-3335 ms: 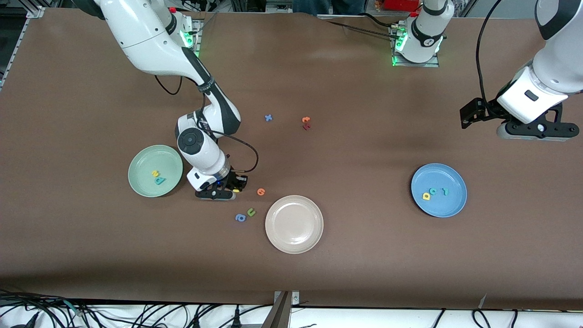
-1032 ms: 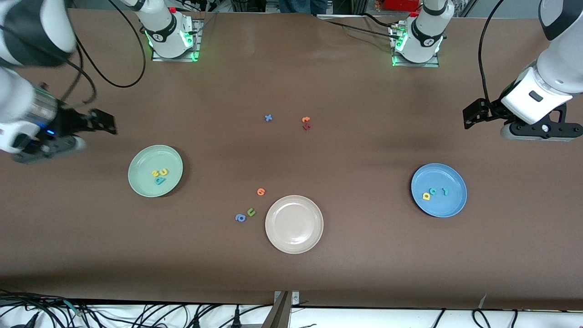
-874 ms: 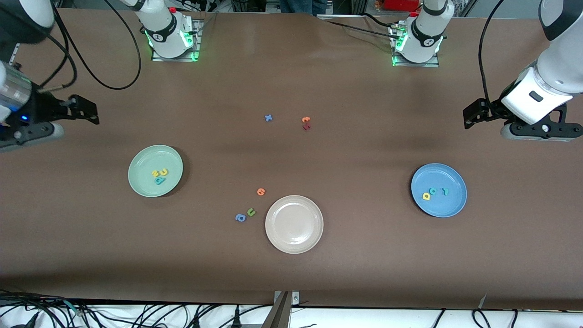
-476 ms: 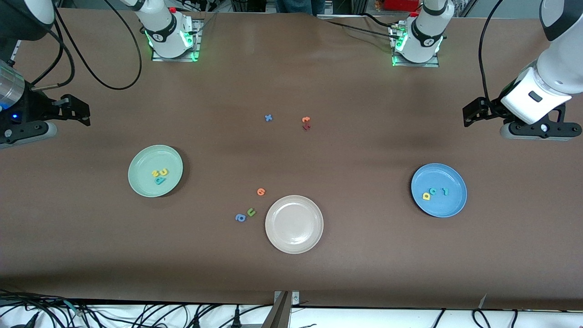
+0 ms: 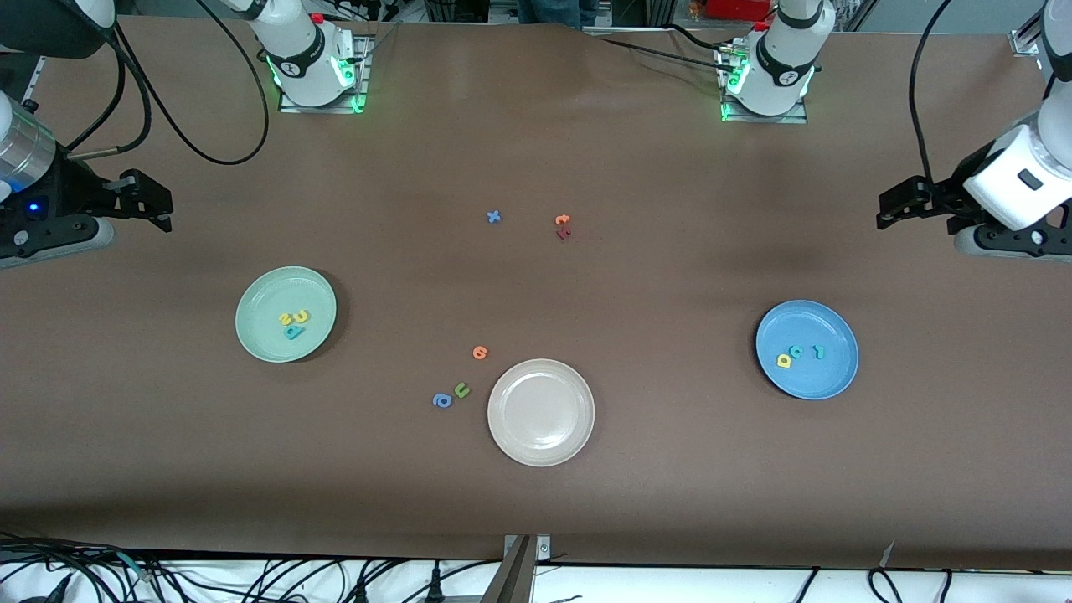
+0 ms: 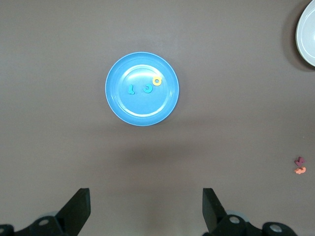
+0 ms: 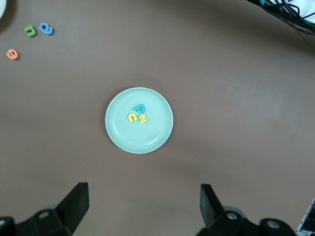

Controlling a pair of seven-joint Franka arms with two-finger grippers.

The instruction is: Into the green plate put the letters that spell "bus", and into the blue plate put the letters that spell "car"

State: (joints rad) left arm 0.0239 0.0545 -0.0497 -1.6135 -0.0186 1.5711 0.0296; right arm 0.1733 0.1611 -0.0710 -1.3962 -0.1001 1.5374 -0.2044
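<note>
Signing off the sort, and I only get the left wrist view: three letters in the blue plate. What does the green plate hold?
Observer: The green plate holds a teal b, a yellow u and a yellow s.
Operator: Any strays?
Observer: A green u, a blue a and an orange letter lie on the table beside the beige plate.
Operator: And the other arm?
Observer: The right gripper hangs open and empty over the table's right-arm end.

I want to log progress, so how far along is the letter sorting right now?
It looks finished. The green plate holds b, u and s; the blue plate holds c, a and r. Nothing is in hand: the right gripper and left gripper hang open, off toward the table's ends. Only leftover letters lie on the table.
</note>
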